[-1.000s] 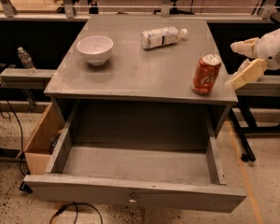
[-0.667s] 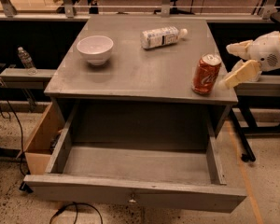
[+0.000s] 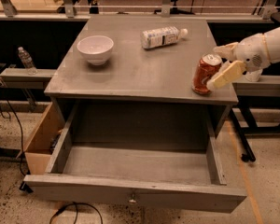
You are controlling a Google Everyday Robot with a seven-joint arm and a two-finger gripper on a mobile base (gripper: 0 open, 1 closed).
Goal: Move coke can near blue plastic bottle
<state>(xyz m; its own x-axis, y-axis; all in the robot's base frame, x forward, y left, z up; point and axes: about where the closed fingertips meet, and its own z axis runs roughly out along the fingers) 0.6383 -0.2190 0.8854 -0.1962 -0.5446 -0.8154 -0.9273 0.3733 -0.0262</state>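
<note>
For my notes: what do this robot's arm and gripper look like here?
The arm is a smooth, rounded cream-white shell with no loose cables visible. The gripper, at the right edge of the cabinet top by the coke can, has two flat, tapered, pale-yellow fingers and a small dotted patch on its wrist.

gripper point(image 3: 215, 67): right front table corner, fingers spread astride coke can point(image 3: 202, 76)
free lane: bare table point(image 3: 140, 76) between can and blue plastic bottle point(image 3: 161, 37)
obstacle: bowl point(image 3: 95, 48), far left, well apart
front: open drawer point(image 3: 130, 196) juts out
</note>
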